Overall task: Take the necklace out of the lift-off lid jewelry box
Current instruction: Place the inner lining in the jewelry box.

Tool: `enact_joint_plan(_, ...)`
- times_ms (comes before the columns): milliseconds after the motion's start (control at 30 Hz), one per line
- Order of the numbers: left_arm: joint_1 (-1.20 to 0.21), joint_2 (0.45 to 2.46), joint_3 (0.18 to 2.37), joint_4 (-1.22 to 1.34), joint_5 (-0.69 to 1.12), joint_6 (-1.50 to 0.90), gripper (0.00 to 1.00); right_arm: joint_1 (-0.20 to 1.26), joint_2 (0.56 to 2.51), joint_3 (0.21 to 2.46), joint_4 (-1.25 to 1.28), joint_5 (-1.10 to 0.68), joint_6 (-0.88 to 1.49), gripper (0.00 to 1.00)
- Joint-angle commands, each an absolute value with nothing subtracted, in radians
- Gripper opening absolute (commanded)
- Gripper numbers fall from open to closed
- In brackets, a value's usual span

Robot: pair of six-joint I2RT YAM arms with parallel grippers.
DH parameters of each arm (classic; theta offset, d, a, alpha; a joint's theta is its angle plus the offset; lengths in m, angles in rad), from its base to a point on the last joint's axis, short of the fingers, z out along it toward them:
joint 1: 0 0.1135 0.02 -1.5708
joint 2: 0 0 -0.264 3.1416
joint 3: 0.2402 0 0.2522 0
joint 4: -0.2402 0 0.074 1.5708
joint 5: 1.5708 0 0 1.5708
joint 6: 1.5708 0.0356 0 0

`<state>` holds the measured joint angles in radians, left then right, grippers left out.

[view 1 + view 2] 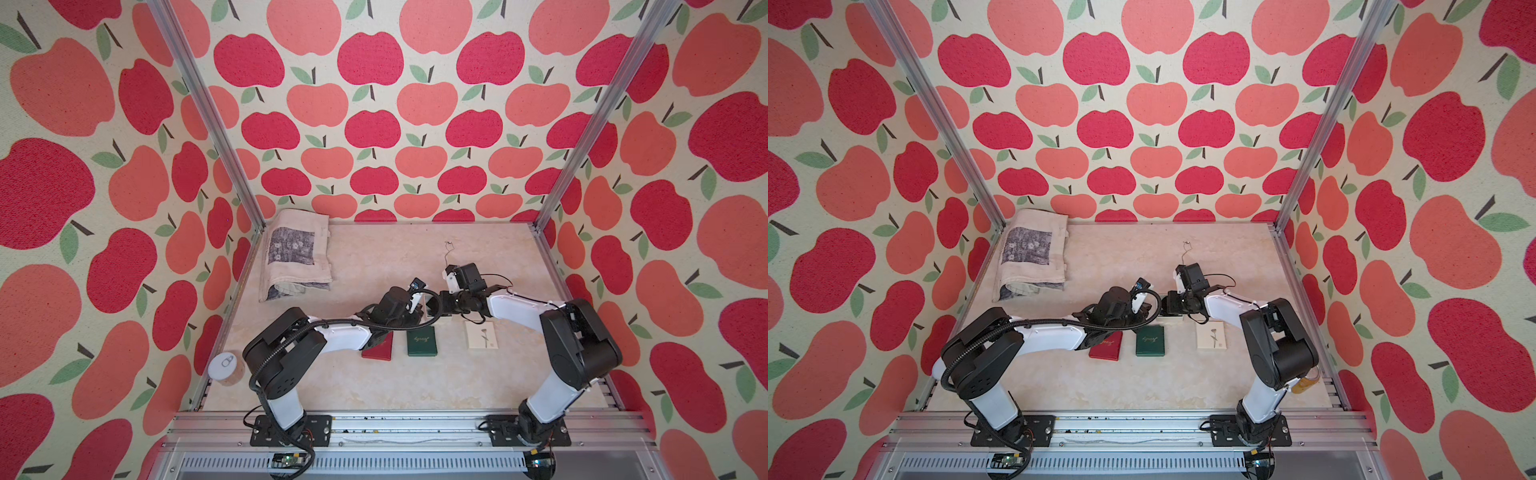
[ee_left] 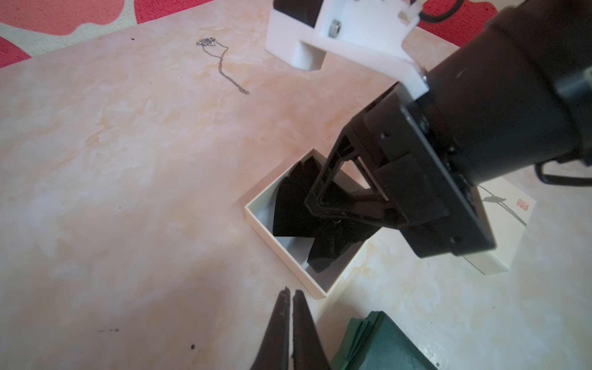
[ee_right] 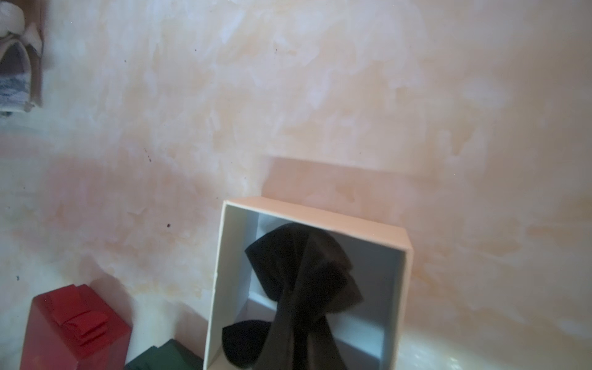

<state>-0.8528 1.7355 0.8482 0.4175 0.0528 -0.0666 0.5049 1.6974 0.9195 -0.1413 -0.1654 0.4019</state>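
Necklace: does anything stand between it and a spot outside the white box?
Nothing visible: the necklace already lies on the bare table, apart from the open box and its black cloth.

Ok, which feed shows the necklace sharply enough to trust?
Left wrist view: necklace crisp, links visible. In both top views the necklace is only a faint line. Right wrist view: softer, black cloth in the box nearly featureless, necklace out of frame.

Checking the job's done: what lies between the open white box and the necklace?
Only bare tabletop lies between the white box and the necklace; the left wrist view shows that stretch.
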Motion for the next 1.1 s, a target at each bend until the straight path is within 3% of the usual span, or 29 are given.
enact_joint_plan(0,-0.851,1.773,0.883,0.442,0.092,-0.090,0.08,0.507,1.708,0.938,-0.243,-0.148,0.312,0.09)
enact_joint_plan(533,-0.848,1.929,1.027,0.462,0.137,-0.161,0.00,0.507,1.749,0.864,-0.055,-0.199,0.547,0.12)
enact_joint_plan(1067,-0.851,1.990,1.071,0.364,0.129,-0.213,0.00,0.505,1.692,0.812,0.032,-0.195,0.606,0.19)
